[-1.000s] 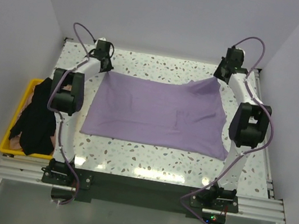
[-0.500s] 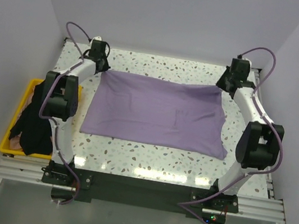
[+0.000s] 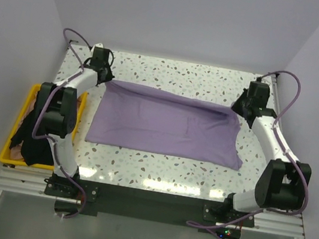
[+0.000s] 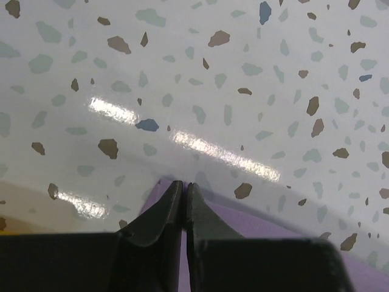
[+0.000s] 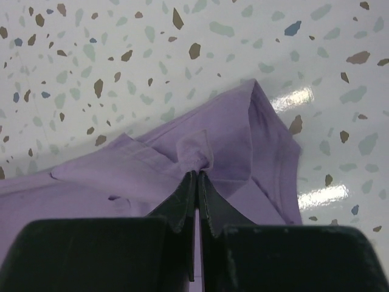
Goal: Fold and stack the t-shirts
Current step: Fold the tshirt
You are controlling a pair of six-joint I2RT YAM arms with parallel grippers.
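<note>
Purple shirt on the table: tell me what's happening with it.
Both arms hold the lavender t-shirt by its far edge: the left gripper pinches the far-left corner, the right gripper the far-right, fingers shut on fabric. The shirt lies mostly flat on the table. A black t-shirt lies in the yellow crate.

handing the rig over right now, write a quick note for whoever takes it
Left gripper: shut on the purple shirt's far left corner.
Right gripper: shut on its far right corner.
Purple shirt lies spread on the table; black shirt lies in the yellow crate on the left.
Done: both far corners gripped.
Left: fold purple, fold black, stack them.
</note>
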